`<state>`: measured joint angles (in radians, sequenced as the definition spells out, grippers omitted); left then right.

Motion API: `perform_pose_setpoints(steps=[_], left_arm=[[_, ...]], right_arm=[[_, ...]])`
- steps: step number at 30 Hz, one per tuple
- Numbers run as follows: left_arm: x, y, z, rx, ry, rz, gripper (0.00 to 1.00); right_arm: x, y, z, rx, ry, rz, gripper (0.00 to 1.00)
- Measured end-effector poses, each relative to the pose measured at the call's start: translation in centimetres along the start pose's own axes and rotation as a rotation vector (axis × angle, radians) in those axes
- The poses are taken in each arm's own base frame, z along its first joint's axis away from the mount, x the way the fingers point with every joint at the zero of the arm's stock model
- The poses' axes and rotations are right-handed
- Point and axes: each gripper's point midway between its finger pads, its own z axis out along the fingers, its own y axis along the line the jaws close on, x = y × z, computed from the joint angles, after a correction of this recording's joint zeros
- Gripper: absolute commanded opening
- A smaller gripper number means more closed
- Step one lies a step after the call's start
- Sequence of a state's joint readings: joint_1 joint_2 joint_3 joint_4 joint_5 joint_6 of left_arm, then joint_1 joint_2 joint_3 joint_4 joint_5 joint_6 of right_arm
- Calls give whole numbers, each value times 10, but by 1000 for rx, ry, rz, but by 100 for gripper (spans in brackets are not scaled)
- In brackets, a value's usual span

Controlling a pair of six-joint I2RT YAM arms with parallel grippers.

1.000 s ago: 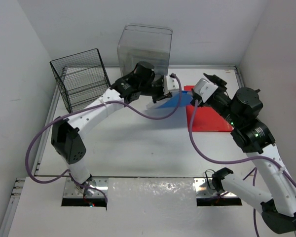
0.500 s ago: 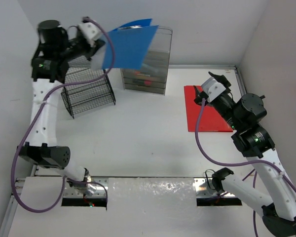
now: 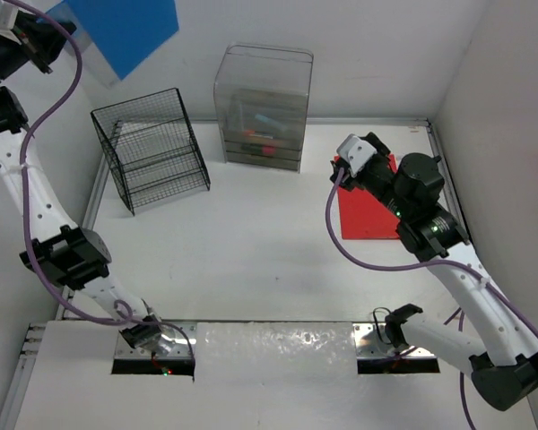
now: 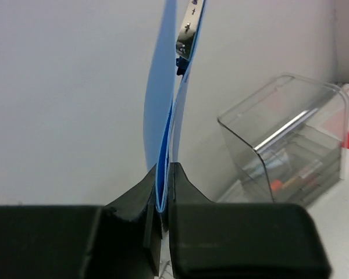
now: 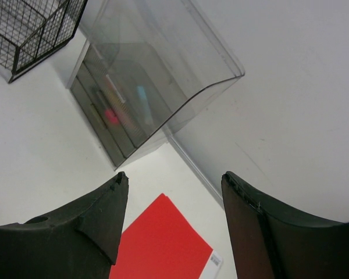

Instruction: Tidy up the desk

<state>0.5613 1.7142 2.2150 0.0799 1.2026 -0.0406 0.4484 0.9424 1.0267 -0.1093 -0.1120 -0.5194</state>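
Left pincer (image 4: 164,177) holds blue folder (image 3: 130,31) aloft, well off desk (image 3: 251,260).

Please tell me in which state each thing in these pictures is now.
blue folder: held up in the air, off the desk.
left claw: shut on the blue folder's edge.
red folder: lying flat on the desk.
right claw: open, hovering over the red folder.
wire rack: standing upright on the desk.
drawer box: upright, drawers pushed in.
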Motion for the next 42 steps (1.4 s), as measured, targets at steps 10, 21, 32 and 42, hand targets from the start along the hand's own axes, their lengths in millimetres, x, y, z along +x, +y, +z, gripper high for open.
perform_pose_setpoints(steps=[10,21,32,42], left_arm=[[75,21,8,16,60,-176,0],[128,30,-4,-61,186,-167,0],[147,20,-14,-52,247,-113,0],[122,25,-49,-50,188,-159,0]], right_arm=[[25,14,22,-47,70,-4,64],[42,24,35,-82,115,-10,64],[45,25,37,-87,123,-9,64],[58,31,39,-103,167,-9,64]])
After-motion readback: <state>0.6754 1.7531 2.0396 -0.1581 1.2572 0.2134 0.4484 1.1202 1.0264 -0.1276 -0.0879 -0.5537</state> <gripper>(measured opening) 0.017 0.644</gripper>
